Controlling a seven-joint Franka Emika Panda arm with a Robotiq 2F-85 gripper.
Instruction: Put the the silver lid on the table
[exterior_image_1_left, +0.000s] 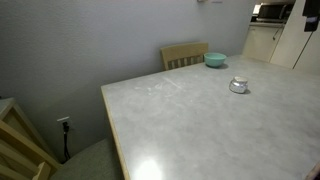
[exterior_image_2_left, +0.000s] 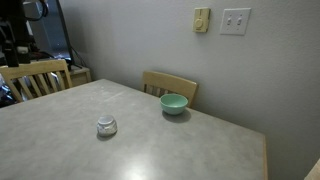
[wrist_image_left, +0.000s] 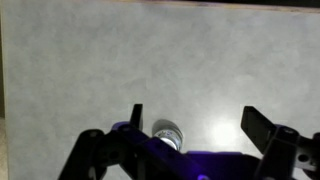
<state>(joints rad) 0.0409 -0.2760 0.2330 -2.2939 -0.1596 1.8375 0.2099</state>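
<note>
The silver lid (exterior_image_1_left: 238, 86) (exterior_image_2_left: 106, 126) is a small round shiny piece resting on a small jar on the pale marbled table (exterior_image_1_left: 190, 130) (exterior_image_2_left: 170, 150), a little way from a teal bowl (exterior_image_1_left: 215, 60) (exterior_image_2_left: 174, 104). In the wrist view my gripper (wrist_image_left: 197, 122) hangs above the tabletop with its two dark fingers (wrist_image_left: 257, 125) spread wide and nothing between them. There the lid (wrist_image_left: 168, 133) sits close to the left finger, partly hidden behind the gripper body. The arm itself is not clearly seen in either exterior view.
A light wooden chair (exterior_image_1_left: 185, 55) (exterior_image_2_left: 170, 85) stands against the table's far edge behind the bowl. Another wooden chair (exterior_image_2_left: 35, 78) is at the table's left end. Grey wall with a light switch (exterior_image_2_left: 236, 20) runs behind.
</note>
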